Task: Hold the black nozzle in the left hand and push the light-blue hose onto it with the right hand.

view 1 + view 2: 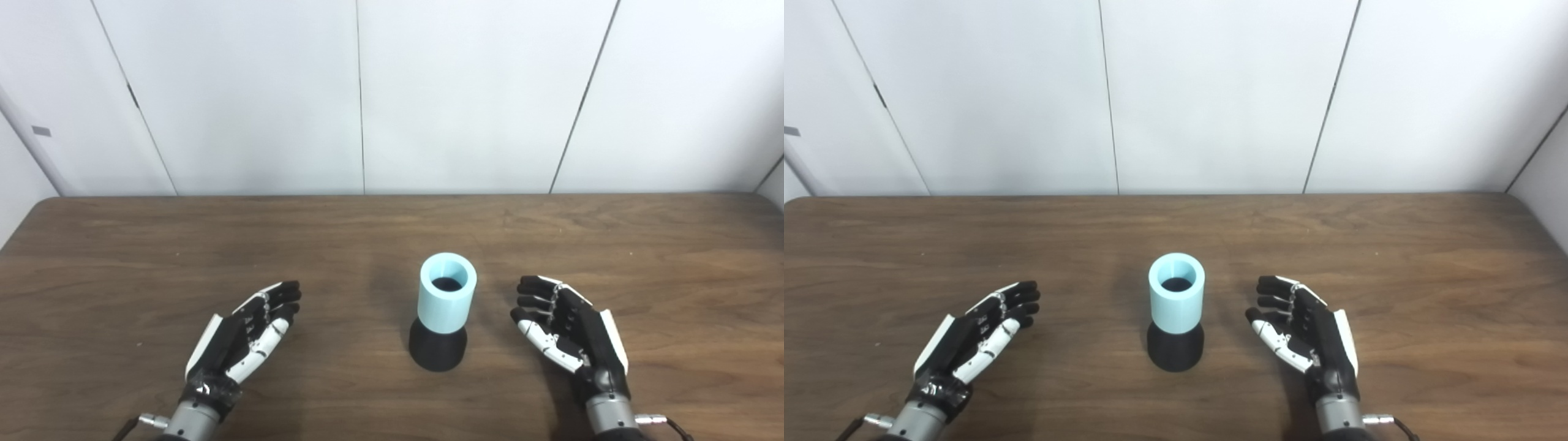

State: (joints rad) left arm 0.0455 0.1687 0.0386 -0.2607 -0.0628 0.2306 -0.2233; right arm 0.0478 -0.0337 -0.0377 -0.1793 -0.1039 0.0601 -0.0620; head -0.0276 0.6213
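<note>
The light-blue hose (448, 293) stands upright on the black nozzle (437, 350). The right hand (569, 331) waits nearer, at its 3 o'clock; the left hand (245, 334) at 9. Both are empty, fingers spread.

A dark wood-grain tabletop (184, 245) is seen spreading beyond and to both sides of the hands. Behind it, white wall panels (465, 92) are divided by thin dark vertical seams.

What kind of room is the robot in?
Probably a lab or test room. A bare wooden table stands against plain white wall panels, and only a light-blue hose on a black nozzle sits between the robot's hands.
</note>
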